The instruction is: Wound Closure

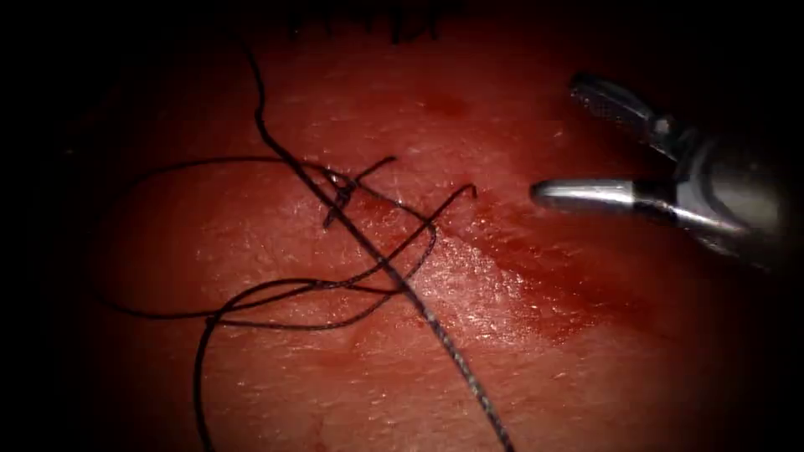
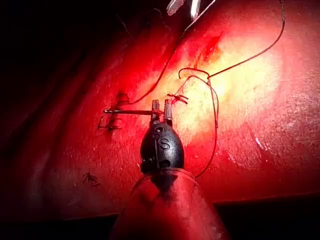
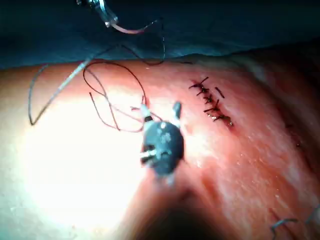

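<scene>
The needle (image 2: pixel 127 111) is off the tissue (image 1: pixel 586 335), carried in the left hand (image 2: pixel 161 105), whose jaws are closed on it near one end, so the rest of the curve juts out sideways from the hand. The right wrist view shows that same needle (image 3: pixel 132 30) as a pale arc hanging from the left hand (image 3: pixel 102 10), out beyond the tissue's far edge and well apart from the right hand (image 3: pixel 160 107). Held up there, its point looks kept clear of the surface and of the thread (image 1: pixel 377 259) trailing back in slack loops. Those loops lie just ahead of the right hand (image 1: pixel 557 138), crossing at a small knot (image 1: pixel 339 191) with short ends sticking out. The right hand hovers with its jaws spread wide and grips nothing. The stitched cut (image 3: pixel 210 102) sits just beside it. Bare tissue under and around this hand, streaked with red fluid (image 1: pixel 553 285), leaves open room. Toward the loops the crossing strands crowd the way.
</scene>
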